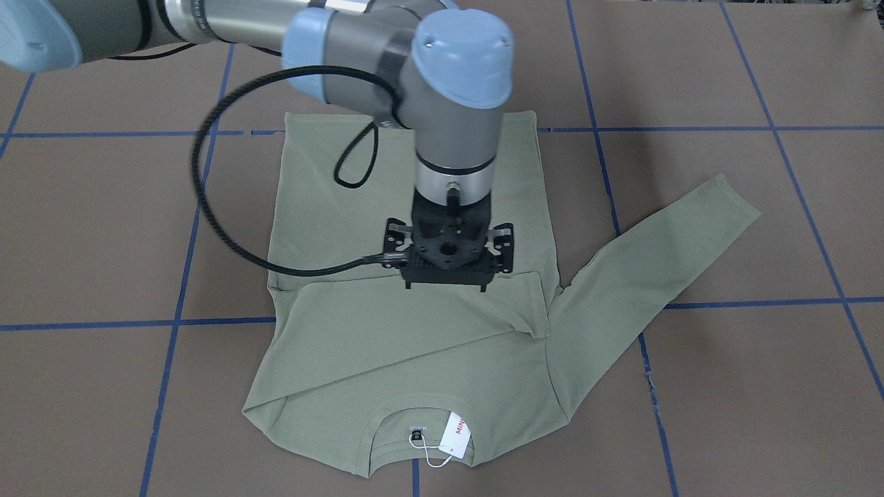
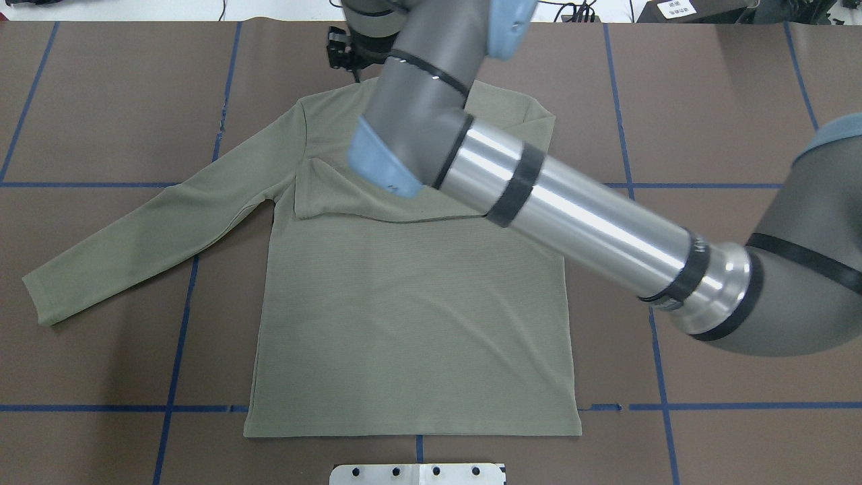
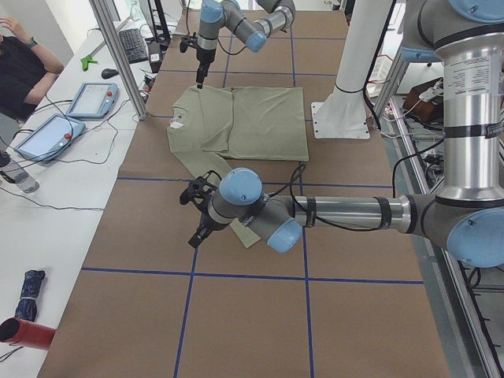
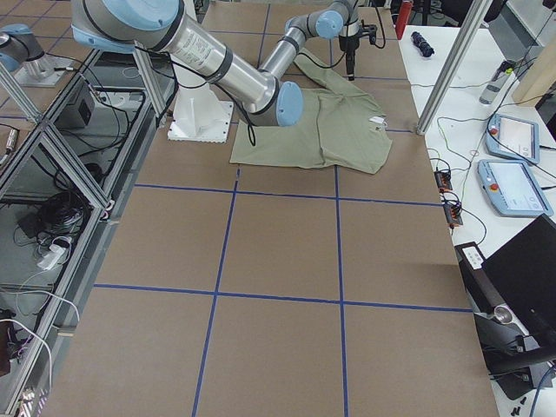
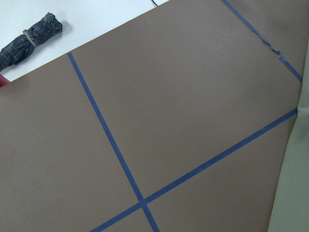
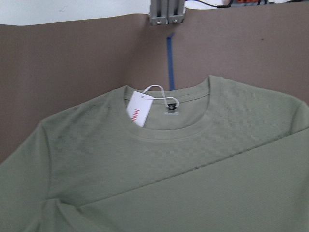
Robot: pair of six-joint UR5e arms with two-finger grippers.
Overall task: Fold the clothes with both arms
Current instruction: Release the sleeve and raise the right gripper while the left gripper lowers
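The pale olive long-sleeved shirt point(image 2: 404, 323) lies flat on the brown table, collar away from the robot, with its white hang tag point(image 1: 456, 435) at the collar. One sleeve is folded across the chest point(image 1: 414, 331). The other sleeve point(image 2: 148, 236) lies stretched out. My right gripper point(image 1: 447, 279) hangs above the chest, pointing down; I cannot tell whether it is open or shut. My right wrist view shows the collar and tag point(image 6: 139, 109). My left gripper point(image 3: 197, 235) hovers well above the table beside the outstretched sleeve's cuff; I cannot tell its state. The sleeve's edge point(image 5: 294, 193) shows in the left wrist view.
Blue tape lines point(image 2: 188, 296) grid the table. The white pedestal base point(image 3: 346, 118) stands at the robot's side. A side table holds tablets point(image 3: 90, 98), a folded umbrella point(image 5: 31, 36) and a red cylinder point(image 3: 24, 332). An operator point(image 3: 24, 71) sits there.
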